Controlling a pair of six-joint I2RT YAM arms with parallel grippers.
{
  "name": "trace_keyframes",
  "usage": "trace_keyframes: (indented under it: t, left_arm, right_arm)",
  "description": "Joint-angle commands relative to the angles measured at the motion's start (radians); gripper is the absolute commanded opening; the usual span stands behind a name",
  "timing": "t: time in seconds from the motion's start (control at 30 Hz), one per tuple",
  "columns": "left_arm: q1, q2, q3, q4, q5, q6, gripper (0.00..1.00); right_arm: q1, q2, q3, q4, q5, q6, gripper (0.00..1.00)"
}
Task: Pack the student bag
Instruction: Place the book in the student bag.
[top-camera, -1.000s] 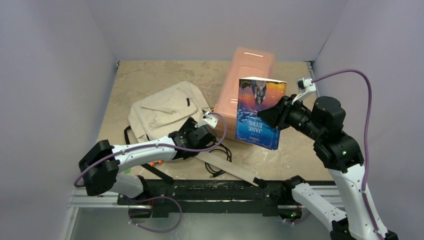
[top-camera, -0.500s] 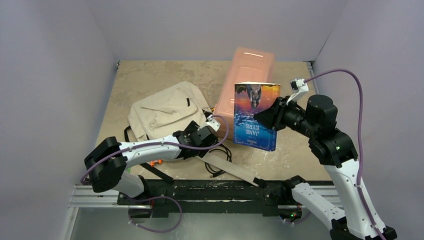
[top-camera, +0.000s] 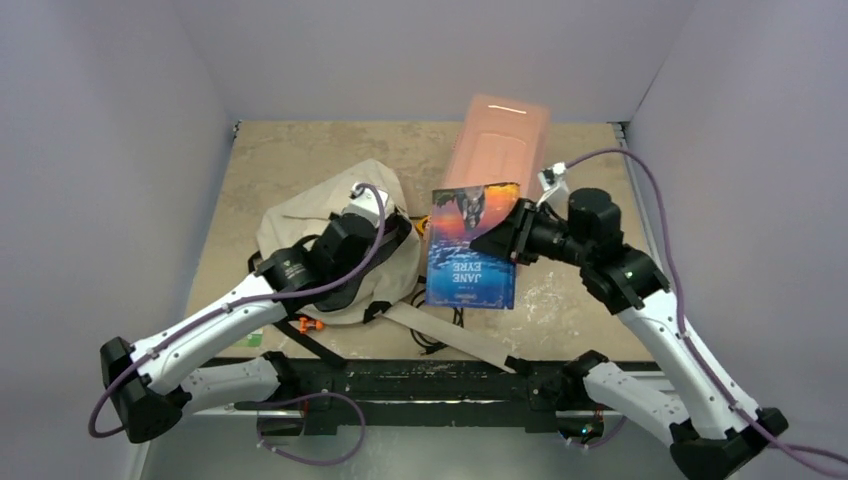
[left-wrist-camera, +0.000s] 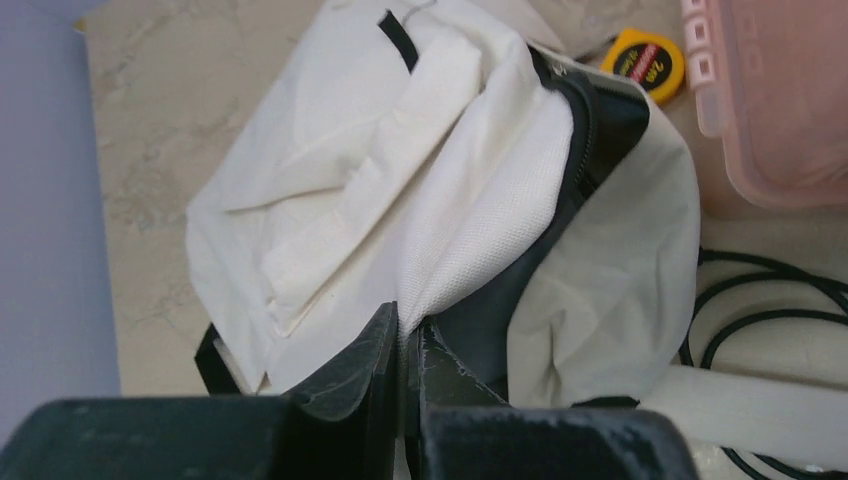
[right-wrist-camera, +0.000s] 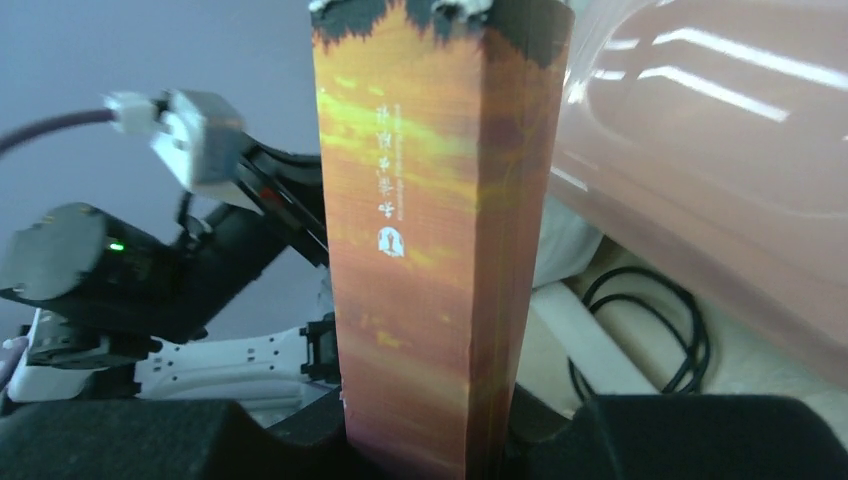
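- Leftward and lower goes the Jane Eyre paperback (top-camera: 472, 250), carried by the right gripper (top-camera: 498, 240) over the past second, while the left gripper (left-wrist-camera: 405, 335) has swung onto the student bag (top-camera: 295, 225) and snapped closed.
- Left jaws pinch the cream rim of the bag's mouth and hold it up, showing dark lining.
- The bag lies left of centre on the table (top-camera: 290, 155), just beside the pink plastic box (top-camera: 500, 140).
- Right jaws clamp the paperback by one edge.
- Thin fabric may slip from the pinch, collapsing the mouth.
- The broad book may snag the zipper rim or pivot in its grip.
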Motion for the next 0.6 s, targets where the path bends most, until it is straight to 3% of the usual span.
trace_keyframes:
  t: [0.0, 0.1, 0.27, 0.57]
  left_arm:
    - [0.047, -0.071, 0.116, -0.015, -0.042, 0.15, 0.0]
    - [0.066, -0.076, 0.157, 0.002, -0.045, 0.241, 0.0]
    - [0.09, -0.061, 0.215, 0.004, 0.032, 0.356, 0.0]
    - [0.114, -0.064, 0.304, -0.106, 0.209, 0.467, 0.0]
  right_arm:
    - [0.237, 0.043, 0.001, 0.247, 0.069, 0.287, 0.0]
    - [0.429, 0.156, 0.056, 0.178, 0.216, 0.393, 0.0]
    - [0.608, 0.35, 0.148, 0.164, 0.357, 0.522, 0.0]
    - [0.687, 0.67, 0.346, 0.309, 0.604, 0.639, 0.0]
